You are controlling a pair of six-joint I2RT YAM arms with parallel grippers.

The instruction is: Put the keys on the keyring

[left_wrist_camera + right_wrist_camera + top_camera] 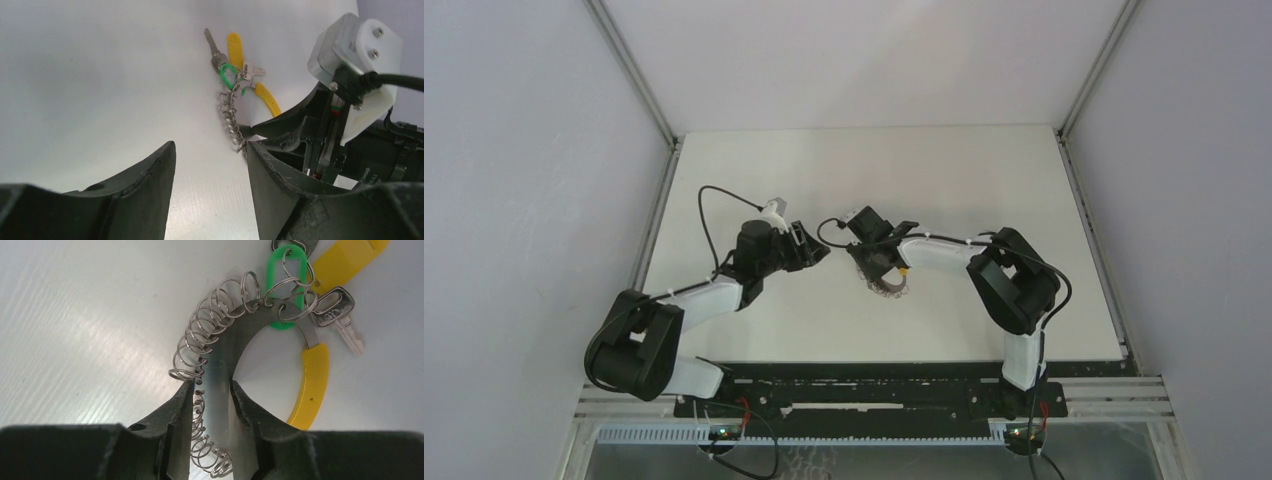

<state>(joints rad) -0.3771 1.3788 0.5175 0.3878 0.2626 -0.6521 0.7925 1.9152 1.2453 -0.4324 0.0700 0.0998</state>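
Left of the table's middle, the left gripper point(816, 252) hovers, its claw spread and empty. Just right of it, at mid-table, the keyring point(235, 330) lies under the right gripper point(211, 387), whose fingers flank its steel band and now pinch it. The step looks like securing the ring. Next, the left claw can work a key on. Counted: one dark-headed key point(216, 61) touching one green tag point(285, 322), one silver key point(336, 310), two yellow pieces.
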